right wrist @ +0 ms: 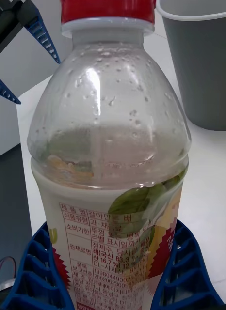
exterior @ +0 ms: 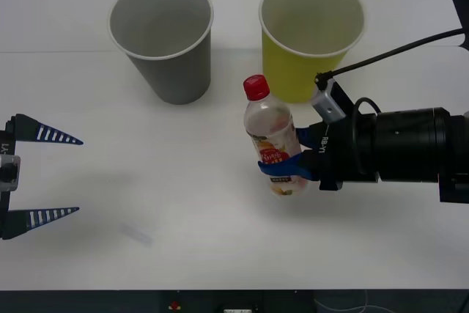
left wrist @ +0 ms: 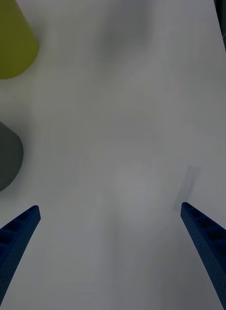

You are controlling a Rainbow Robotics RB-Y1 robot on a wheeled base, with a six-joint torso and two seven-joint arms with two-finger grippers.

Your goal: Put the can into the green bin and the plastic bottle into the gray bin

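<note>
Held at a tilt between the blue ribbed fingers (right wrist: pixel 188 271) of the right gripper (exterior: pixel 286 168), the plastic bottle (exterior: pixel 270 139) is pinched at its lower, labelled part, one finger pressed on each side of the label. Its red cap points up to the left and its clear upper half is beaded with droplets inside. In the front view the bottle is held just in front of the green bin (exterior: pixel 308 42), its cap overlapping the bin's lower wall; its base hangs well clear of the desk (exterior: pixel 183 203).

The right arm reaches in slanting downward from the bottle's right side, its thick black wrist tilted down toward the desk, with a black cable running off behind it.

Well to the left of the bottle, at the desk's near left edge, the left gripper (exterior: pixel 44 175) hovers with its two fingers spread wide, holding nothing; from the left wrist the fingers (left wrist: pixel 18 232) frame bare desk.

Beyond the bottle, the green bin stands upright, mouth open. The gray bin (exterior: pixel 163 38) stands upright beside it, behind and to the left of the bottle, the two bins near each other but apart.
</note>
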